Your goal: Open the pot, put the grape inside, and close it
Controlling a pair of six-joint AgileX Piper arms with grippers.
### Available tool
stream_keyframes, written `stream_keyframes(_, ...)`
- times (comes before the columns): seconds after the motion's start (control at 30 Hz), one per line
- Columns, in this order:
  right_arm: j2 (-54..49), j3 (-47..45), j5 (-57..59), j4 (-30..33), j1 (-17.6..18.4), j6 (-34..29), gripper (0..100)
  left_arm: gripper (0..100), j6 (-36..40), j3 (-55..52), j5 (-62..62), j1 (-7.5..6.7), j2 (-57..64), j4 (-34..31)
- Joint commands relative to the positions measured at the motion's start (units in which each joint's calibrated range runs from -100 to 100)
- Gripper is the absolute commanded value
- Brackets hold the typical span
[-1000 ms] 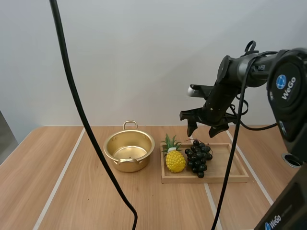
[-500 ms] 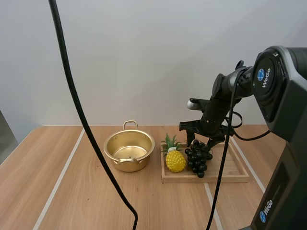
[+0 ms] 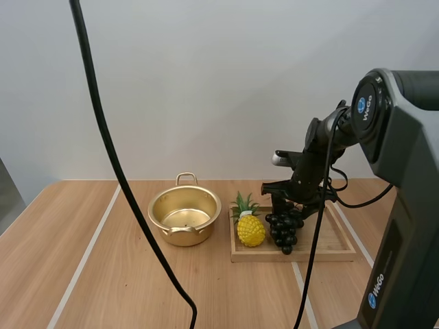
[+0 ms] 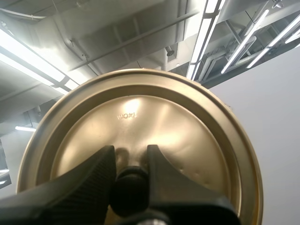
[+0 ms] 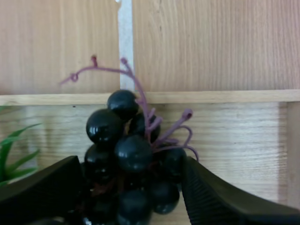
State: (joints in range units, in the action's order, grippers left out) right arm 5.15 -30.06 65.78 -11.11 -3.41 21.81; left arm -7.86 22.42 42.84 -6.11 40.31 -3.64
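The gold pot (image 3: 184, 216) stands open on the table, left of the wooden tray (image 3: 333, 243). On that tray lies the dark bunch of grapes (image 3: 285, 229). My right gripper (image 3: 293, 205) is low over the bunch. In the right wrist view it (image 5: 132, 163) is open, one black finger on each side of the grapes (image 5: 126, 150), whose purple stem sticks up. My left gripper (image 4: 131, 161) is shut on the black knob (image 4: 129, 187) of the gold lid (image 4: 140, 112) and holds it up in the air.
A yellow toy pineapple (image 3: 250, 227) with green leaves stands on the tray's left end, right beside the grapes and between them and the pot. Bare wood table lies to the left and in front of the pot.
My right gripper has come down from above the tray to the grapes, and its fingers now straddle the bunch. Pot, pineapple and grapes have not moved.
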Motion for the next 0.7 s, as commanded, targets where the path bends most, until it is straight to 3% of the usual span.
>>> stream_keyframes(0.0, 1.20, -0.36, 0.93, -0.14, -0.13, -0.42, 100, 0, 0.27, 0.28, -1.02, 0.05, 0.35, -0.87)
stream_keyframes(0.67, 4.43, -0.36, -0.09, -0.71, -0.13, 0.95, 100, 0, 0.27, 0.28, -1.02, 0.05, 0.35, -0.87)
